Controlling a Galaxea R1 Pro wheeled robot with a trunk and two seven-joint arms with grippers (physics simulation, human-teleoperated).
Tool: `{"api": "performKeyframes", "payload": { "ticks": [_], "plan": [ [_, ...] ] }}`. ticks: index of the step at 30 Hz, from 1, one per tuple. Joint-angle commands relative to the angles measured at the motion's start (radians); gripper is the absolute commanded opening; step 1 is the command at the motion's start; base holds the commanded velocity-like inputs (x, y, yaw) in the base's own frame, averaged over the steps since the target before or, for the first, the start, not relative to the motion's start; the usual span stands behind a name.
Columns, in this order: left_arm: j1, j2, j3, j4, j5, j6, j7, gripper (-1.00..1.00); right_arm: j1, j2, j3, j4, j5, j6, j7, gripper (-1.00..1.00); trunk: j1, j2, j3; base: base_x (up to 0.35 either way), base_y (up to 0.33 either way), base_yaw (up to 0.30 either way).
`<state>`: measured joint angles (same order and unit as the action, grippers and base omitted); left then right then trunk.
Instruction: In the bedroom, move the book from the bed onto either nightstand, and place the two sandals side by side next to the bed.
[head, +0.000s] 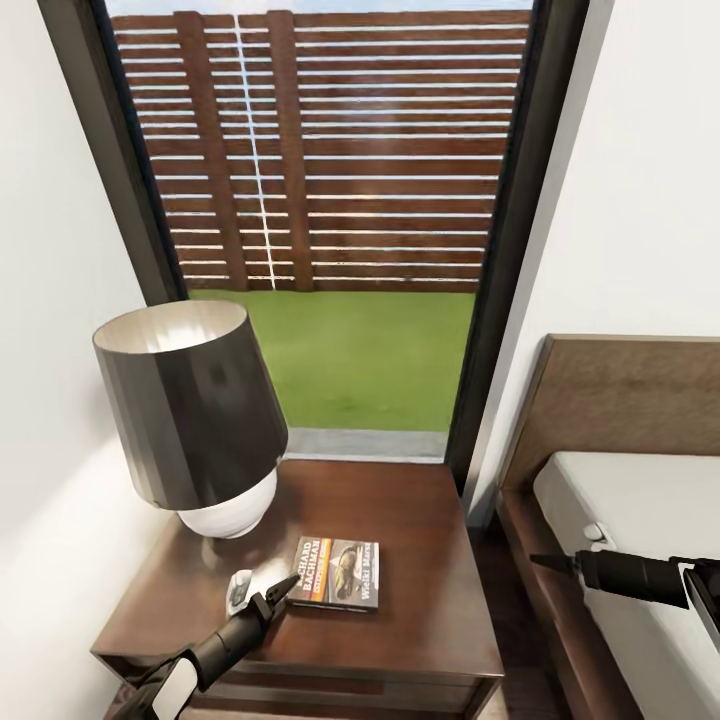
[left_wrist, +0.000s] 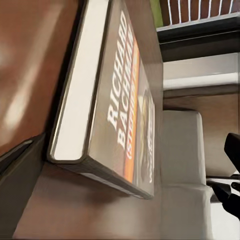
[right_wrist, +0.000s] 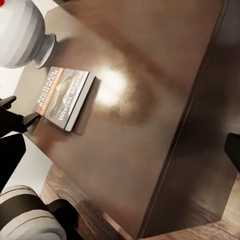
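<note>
**Left gripper beside the book on the nightstand**

My left gripper (head: 282, 588) hung low over the nightstand (head: 420, 600), its dark fingertips just at the near-left corner of the book (head: 338, 573). The jaws stood apart and held nothing; whether a tip touched the cover, I could not tell. From the left wrist camera the book (left_wrist: 120, 105) lay flat on the glossy brown top, white page edges toward the lens, pale lettering and an orange band on its cover.

The book lay face up near the front middle of the nightstand, in front of the lamp (head: 195, 410), apart from its white base. The lamp carried a dark shade and stood at the back left. A small pale object (head: 239, 590) sat on the top just left of my left gripper; too small to identify.

My right gripper (head: 553, 563) hovered over the near edge of the bed (head: 620, 400), pointing toward the nightstand. Open or closed: could not tell. The right wrist camera looked down on the nightstand top, with the book (right_wrist: 64, 96) beside the lamp base (right_wrist: 25, 37).

Behind the nightstand, a tall black-framed window (head: 500, 250) showed grass and a slatted fence.
</note>
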<state>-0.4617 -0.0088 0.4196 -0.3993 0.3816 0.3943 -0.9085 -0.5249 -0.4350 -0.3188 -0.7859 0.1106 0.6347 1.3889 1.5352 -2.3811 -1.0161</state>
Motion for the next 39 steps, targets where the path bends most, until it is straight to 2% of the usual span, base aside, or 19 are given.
{"api": "performKeyframes", "payload": {
  "ticks": [1,34,39],
  "plan": [
    [0.000,0.000,0.004,0.000,0.000,0.005,-0.001,1.00,0.000,0.001,-0.005,-0.001,0.011,0.010,0.009,1.00,-0.004,0.007,0.002,0.000,0.000,0.000],
    [0.000,0.001,0.004,-0.001,0.002,0.007,-0.006,1.00,-0.001,0.001,-0.003,-0.001,0.011,0.010,0.009,1.00,-0.008,0.014,0.005,-0.041,0.000,0.000],
    [0.000,0.001,0.004,-0.001,0.002,0.008,-0.006,1.00,-0.001,0.001,-0.003,-0.001,0.011,0.010,0.009,1.00,-0.027,0.049,0.021,0.000,0.000,0.000]
  ]
}}
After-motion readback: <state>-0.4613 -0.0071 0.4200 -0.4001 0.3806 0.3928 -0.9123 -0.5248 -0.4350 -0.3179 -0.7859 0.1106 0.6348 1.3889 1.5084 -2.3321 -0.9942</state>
